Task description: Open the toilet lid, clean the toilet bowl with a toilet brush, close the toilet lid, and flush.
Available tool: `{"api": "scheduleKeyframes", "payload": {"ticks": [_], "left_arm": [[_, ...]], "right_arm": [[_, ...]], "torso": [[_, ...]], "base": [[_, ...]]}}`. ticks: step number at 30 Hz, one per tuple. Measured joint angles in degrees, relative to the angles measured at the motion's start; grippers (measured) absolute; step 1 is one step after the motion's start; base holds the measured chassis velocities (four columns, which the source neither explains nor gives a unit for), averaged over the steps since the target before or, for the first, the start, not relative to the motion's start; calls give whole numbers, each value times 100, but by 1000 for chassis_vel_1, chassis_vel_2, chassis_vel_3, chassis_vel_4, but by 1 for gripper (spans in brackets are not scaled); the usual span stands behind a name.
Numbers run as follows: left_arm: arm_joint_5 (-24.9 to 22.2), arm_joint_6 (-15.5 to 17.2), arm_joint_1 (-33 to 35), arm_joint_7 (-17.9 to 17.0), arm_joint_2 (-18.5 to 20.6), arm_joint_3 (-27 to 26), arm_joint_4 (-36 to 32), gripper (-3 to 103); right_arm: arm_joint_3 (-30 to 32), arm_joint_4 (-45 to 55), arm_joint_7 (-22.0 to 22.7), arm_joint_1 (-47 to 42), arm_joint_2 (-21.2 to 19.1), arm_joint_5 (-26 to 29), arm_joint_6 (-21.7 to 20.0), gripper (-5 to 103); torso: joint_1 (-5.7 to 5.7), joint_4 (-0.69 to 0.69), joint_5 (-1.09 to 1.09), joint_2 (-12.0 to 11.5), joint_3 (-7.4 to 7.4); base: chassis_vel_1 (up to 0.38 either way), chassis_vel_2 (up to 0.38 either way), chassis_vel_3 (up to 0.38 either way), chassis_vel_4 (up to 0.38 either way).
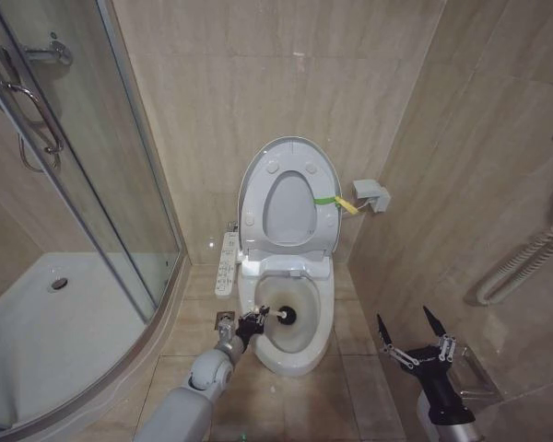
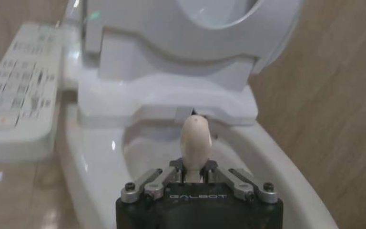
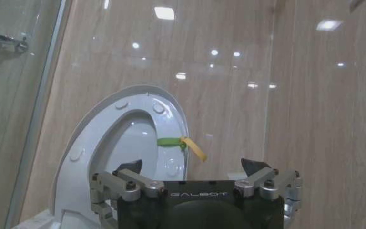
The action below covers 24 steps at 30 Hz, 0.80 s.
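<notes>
The toilet lid stands raised against the back wall, with the seat ring up in front of it. Below lies the toilet bowl, stained yellowish-brown inside. My left gripper hovers over the bowl's left rim, shut on the pale handle of the toilet brush. The brush's dark head sits inside the bowl near its middle. My right gripper is open, low at the right of the toilet, holding nothing.
A glass shower door and white shower tray fill the left. A control panel sticks out at the bowl's left. A green and yellow strap hangs from the seat. A coiled hose hangs along the right wall.
</notes>
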Motion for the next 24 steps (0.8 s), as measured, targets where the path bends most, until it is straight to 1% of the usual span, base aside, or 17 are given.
{"api": "scheduleKeyframes", "payload": {"ticks": [2,3,4,7,8,12,15,20,22,24], "left_arm": [[222,-360,-37,192,-32,-21,192,18],[222,-360,-37,192,-32,-21,192,18],[323,-632,-79,333,-55,-32,356,18],[463,-1058,-204,583,-105,-46,718,18],[463,-1058,-204,583,-105,-46,718,18],[484,-1372,-379,765,-154,-20,1039,18],[482,-1441,-432,798,-173,7,1078,18],[442,-1582,-445,736,-192,75,837,18],[488,-1637,-466,725,-207,82,832,18],[543,-1764,-518,694,-239,85,860,18]], "right_arm": [[0,0,0,0,0,0,0,100],[0,0,0,0,0,0,0,100],[0,0,0,0,0,0,0,100],[0,0,0,0,0,0,0,100],[0,0,0,0,0,0,0,100],[0,0,0,0,0,0,0,100],[0,0,0,0,0,0,0,100],[0,0,0,0,0,0,0,100],[0,0,0,0,0,0,0,100],[0,0,0,0,0,0,0,100]], "torso": [[0,0,0,0,0],[0,0,0,0,0],[0,0,0,0,0],[0,0,0,0,0],[0,0,0,0,0],[0,0,0,0,0],[0,0,0,0,0],[-1,0,0,0,0],[-1,0,0,0,0],[-1,0,0,0,0]], "base": [[0,0,0,0],[0,0,0,0],[0,0,0,0],[0,0,0,0],[0,0,0,0],[0,0,0,0],[0,0,0,0],[0,0,0,0],[0,0,0,0],[0,0,0,0]]}}
